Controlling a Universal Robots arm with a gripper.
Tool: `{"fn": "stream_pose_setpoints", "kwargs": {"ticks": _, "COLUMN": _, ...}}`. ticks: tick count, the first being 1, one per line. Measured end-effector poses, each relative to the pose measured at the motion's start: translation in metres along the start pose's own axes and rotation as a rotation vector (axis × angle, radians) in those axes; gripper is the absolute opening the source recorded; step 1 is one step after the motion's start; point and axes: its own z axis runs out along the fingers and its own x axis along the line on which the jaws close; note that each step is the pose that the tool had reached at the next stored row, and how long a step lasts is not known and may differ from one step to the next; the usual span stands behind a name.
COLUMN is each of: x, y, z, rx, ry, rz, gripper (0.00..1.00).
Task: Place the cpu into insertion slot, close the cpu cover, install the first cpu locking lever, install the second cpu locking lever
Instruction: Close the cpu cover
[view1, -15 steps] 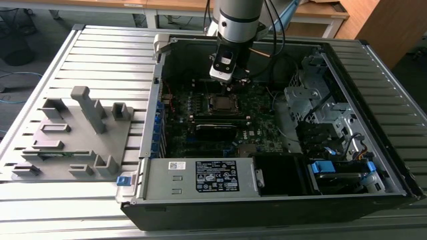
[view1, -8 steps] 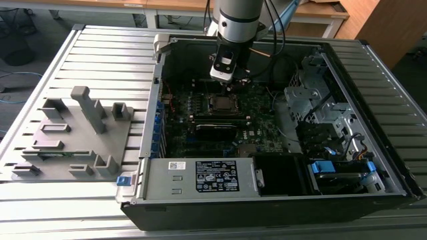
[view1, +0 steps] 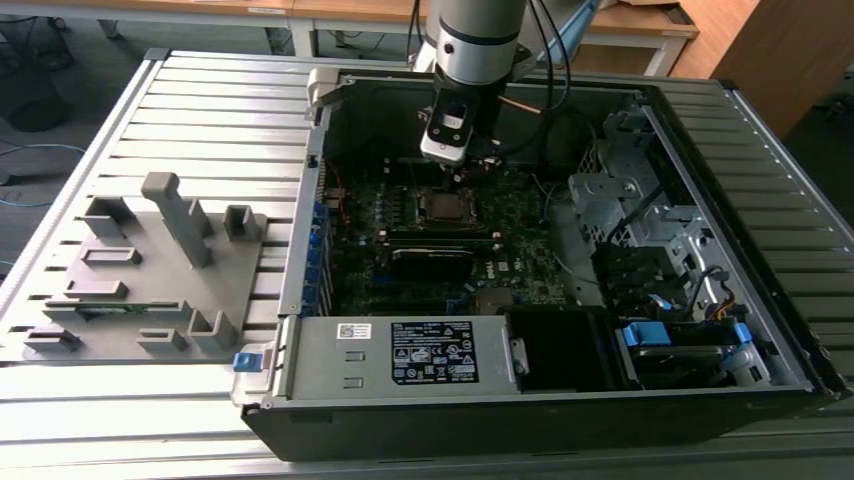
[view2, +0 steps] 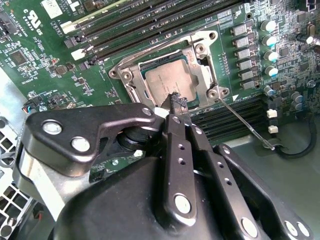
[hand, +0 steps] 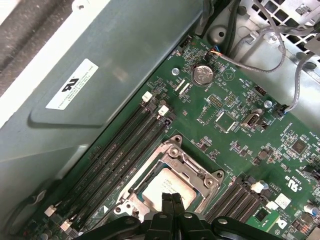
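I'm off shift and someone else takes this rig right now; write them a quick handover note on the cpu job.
Gripper: shut, holding nothing, tips at the cpu's edge.
Cpu: seated in the insertion slot.
Cpu cover: appears down over it.
Locking lever: one thin rod juts free from the slot's corner, unlatched.
Done: cpu in, cover seemingly closed.
Left: at least this lever; the other I cannot make out.

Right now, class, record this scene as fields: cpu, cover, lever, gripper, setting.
cpu: seated flat, grey top showing through the cover's cut-out
cover: down, framing the cpu
lever: thin rod sticking out from a socket corner, seemingly unlatched
gripper: shut, tips at the cpu's edge
setting: open computer case on a slatted table
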Motion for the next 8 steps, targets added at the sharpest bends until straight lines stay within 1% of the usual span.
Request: {"fn": "stream_pose_setpoints", "kwargs": {"ticks": 8, "x": 0.0000, "y": 0.0000, "z": 0.0000, "rx": 0.0001, "ry": 0.0000, "rz": -0.002, "gripper": 0.11}}
